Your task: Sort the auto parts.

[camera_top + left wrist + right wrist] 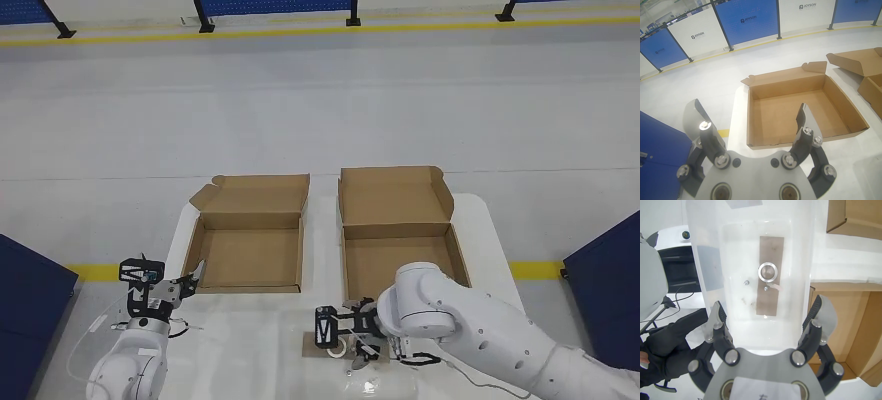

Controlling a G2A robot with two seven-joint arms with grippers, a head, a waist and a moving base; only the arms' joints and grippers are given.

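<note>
left gripper (749,104) released, jaws spread, parked off front corner of left box (787,85), likely idle, keeping clear. box: shallow corrugated cardboard, lid flap folded back. right gripper (768,301) jaws wide, straddling clear plastic bin (738,256), probably lining up pick. parts in bin: shiny metal ring (768,272) on flat dull strip (770,249), two small bolts (746,282) near it. right box (405,262) just beyond, open for drop.

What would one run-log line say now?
left gripper open, near left box | right gripper open, over clear container | metal ring on brown strip
</note>
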